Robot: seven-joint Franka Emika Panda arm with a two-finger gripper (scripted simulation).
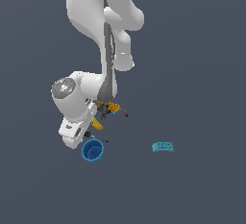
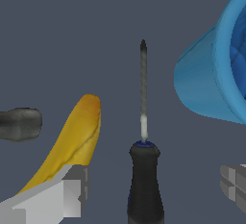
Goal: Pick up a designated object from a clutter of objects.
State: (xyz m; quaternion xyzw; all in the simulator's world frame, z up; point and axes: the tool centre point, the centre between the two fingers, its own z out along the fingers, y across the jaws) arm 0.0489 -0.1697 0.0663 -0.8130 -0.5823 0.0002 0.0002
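I'm low over the clutter now, and the screwdriver [image 2: 143,170] lies flat on the counter [image 2: 96,35], right between my fingers [image 2: 153,189]. They're spread wide, one finger by the banana [image 2: 72,141], the other on the blue cup [image 2: 216,69] side, holding nothing yet. I reckon it'll be light and rigid, no give at all. The thin shaft looks slick and would probably roll or slip, so I'd take it on the handle, which is fat enough to pinch squarely. Looks-wise: black handle with a blue collar, a slim metal shaft pale at the root and dark toward the tip. A dark rounded object [image 2: 19,123] sits beyond the banana. In the exterior view the arm hides most of the pile; a teal block [image 1: 163,146] lies well apart.
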